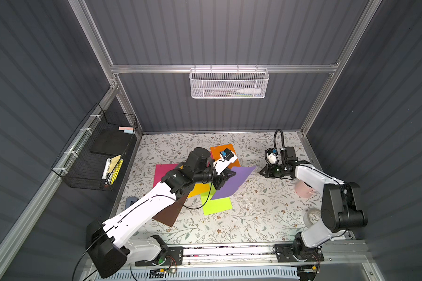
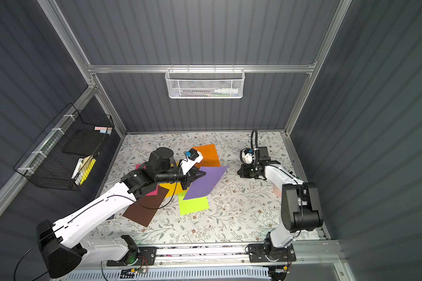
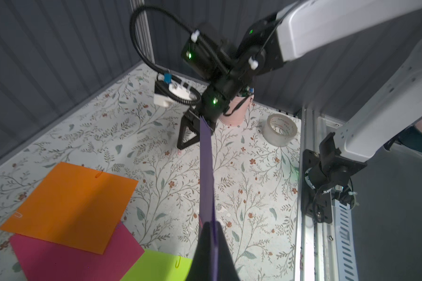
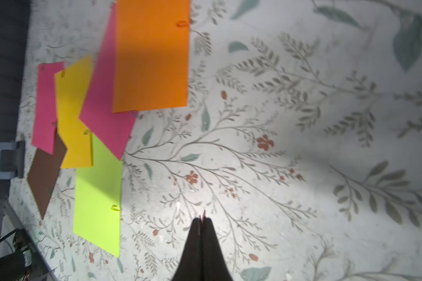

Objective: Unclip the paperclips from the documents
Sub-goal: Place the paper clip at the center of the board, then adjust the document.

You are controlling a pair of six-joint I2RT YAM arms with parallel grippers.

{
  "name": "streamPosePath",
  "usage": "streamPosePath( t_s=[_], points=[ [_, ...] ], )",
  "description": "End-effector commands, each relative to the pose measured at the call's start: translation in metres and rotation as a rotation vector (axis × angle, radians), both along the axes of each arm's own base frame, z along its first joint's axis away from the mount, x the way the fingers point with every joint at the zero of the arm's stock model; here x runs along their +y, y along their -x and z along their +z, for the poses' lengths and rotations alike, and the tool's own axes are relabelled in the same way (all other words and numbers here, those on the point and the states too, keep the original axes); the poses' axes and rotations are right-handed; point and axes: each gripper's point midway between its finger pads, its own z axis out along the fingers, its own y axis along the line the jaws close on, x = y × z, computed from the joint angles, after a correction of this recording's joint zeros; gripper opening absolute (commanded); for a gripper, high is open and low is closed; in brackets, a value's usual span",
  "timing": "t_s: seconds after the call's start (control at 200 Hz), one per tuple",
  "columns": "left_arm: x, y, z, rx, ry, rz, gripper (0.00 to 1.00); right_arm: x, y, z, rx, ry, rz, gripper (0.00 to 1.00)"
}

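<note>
The purple sheet point(image 1: 231, 182) is held lifted off the tabletop point(image 1: 253, 219) by the left claw point(image 3: 211, 225), which is clamped on one edge. Seen edge-on from the left wrist, the sheet runs out towards the right claw point(image 4: 202, 219). The right claw is closed, just beside the sheet's far corner but apart from it. A pink sliver at its tips is taken to be a pink paperclip point(image 4: 203, 213) (too small to be sure).

The step in hand is judged to be the setting aside of that clip. It would best be carried to bare tabletop, well clear of the papers, before the tips are parted, so that it is not lost under a sheet. The purple sheet should then be lowered flat, away from the orange sheet point(image 3: 71, 204) and the lime sheet point(image 4: 98, 194). An orange clip point(image 3: 98, 174) and a yellow clip point(image 4: 115, 207) are not yet removed from those and ought not to be covered.
</note>
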Motion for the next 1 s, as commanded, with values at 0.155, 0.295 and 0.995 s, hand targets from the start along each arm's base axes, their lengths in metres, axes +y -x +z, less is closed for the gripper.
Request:
streamPosePath(
  t_s=[0.155, 0.295, 0.995],
  points=[
    [0.002, -0.005, 0.012, -0.016, 0.067, -0.01, 0.0, -0.023, 0.012, -0.03, 0.165, 0.126, -0.118, 0.34],
    [0.009, -0.008, 0.028, -0.034, 0.113, -0.026, 0.0, -0.015, 0.013, -0.002, 0.054, 0.1, -0.048, 0.59],
    [0.005, -0.001, 0.043, -0.011, 0.159, -0.226, 0.0, 0.108, 0.101, 0.205, -0.911, -0.561, 0.756, 0.83]
  ],
)
